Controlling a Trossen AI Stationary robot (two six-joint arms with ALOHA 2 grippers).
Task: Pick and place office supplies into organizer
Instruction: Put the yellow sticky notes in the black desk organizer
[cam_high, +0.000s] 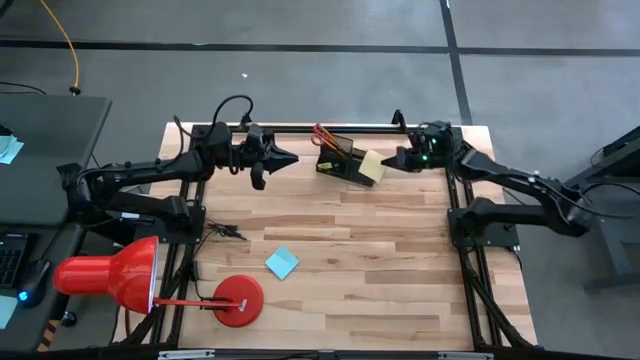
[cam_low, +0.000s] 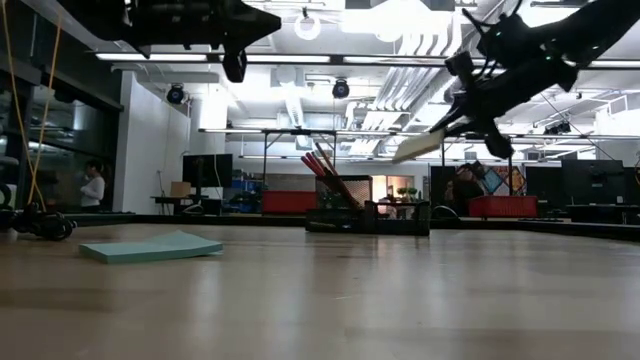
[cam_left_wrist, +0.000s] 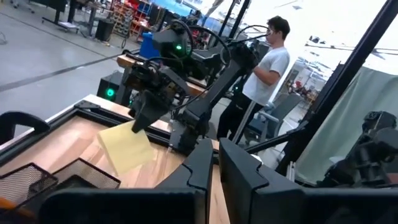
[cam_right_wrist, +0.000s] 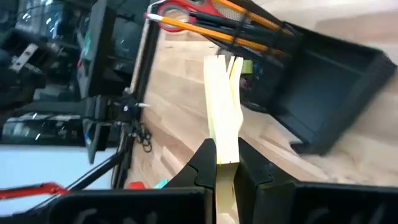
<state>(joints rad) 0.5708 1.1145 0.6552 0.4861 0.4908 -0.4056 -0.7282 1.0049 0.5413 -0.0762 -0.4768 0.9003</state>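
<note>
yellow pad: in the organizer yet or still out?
Out. The right hand grips the yellow pad in the air just above the organizer.

The organizer (cam_left_wrist: 43, 180) is whole in the high view; its scissors and pencils are visible.

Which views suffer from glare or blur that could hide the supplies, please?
Low view: bright ceiling lights silhouette both arms, and the near tabletop is soft. Right wrist view: the yellow sticky-note pad in the right gripper looks blurred close up. High view: evenly lit.
</note>
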